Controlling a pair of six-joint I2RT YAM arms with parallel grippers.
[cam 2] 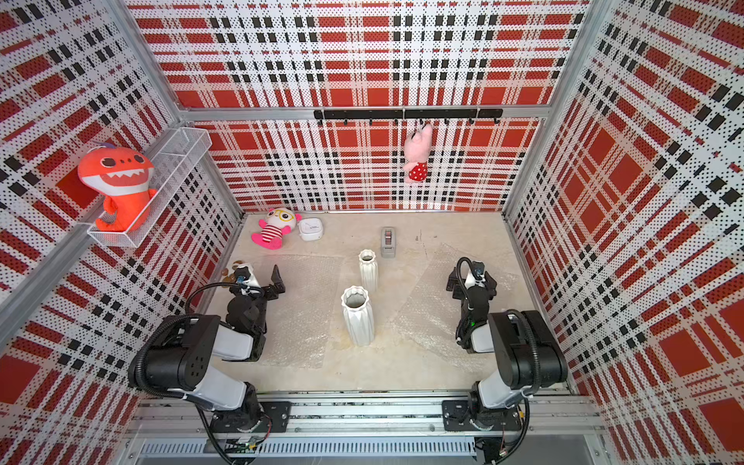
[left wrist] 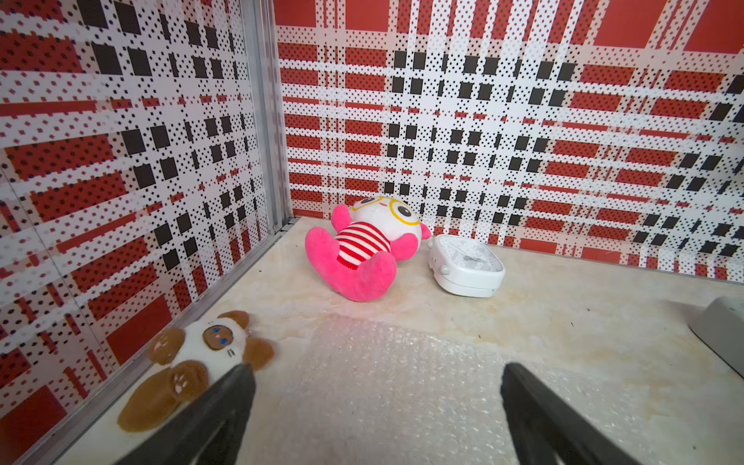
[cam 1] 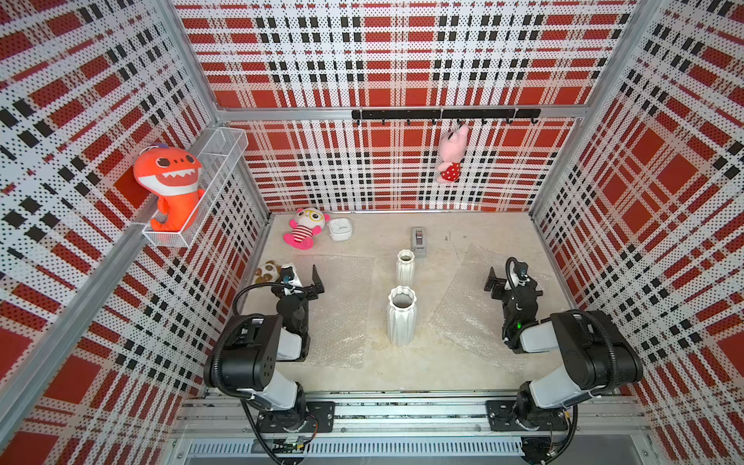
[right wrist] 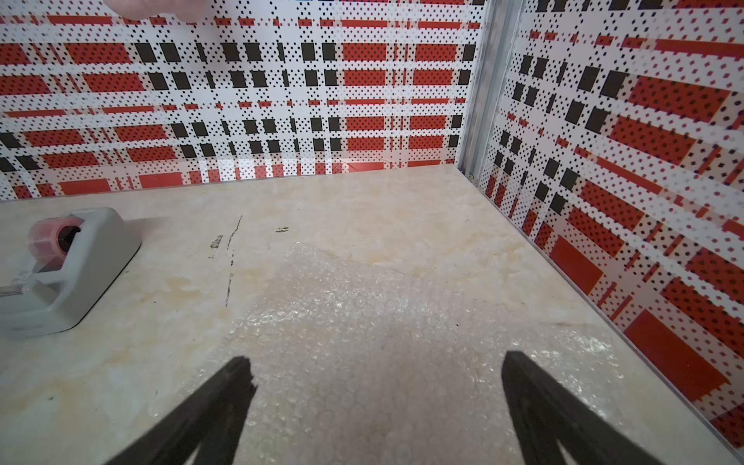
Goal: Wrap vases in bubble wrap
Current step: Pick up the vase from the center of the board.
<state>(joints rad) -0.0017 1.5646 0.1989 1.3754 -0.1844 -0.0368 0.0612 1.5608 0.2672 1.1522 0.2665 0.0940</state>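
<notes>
The pale table (cam 1: 402, 374) carries most things. Two sheets of bubble wrap lie flat on it: the left sheet (cam 1: 346, 310) under the left arm, and the right sheet (cam 1: 459, 310) under the right arm, turned a little askew. Between them, on bare table as far as I can tell, the larger vase (cam 1: 401, 318) stands upright. The smaller vase (cam 1: 405, 269) stands just behind it.

The left gripper (left wrist: 376, 374) and the right gripper (right wrist: 376, 364) each hang over their own sheet, fingers wide apart and holding nothing. I judge that no wrapping is begun.

To do it well, one gripper should take a vase near the neck and close gently, because glazed ribs may slip. It should lay the vase on its side along a sheet's edge, so the wrap can roll around it. The tape dispenser (cam 1: 418, 241) stands near, behind the smaller vase.
</notes>
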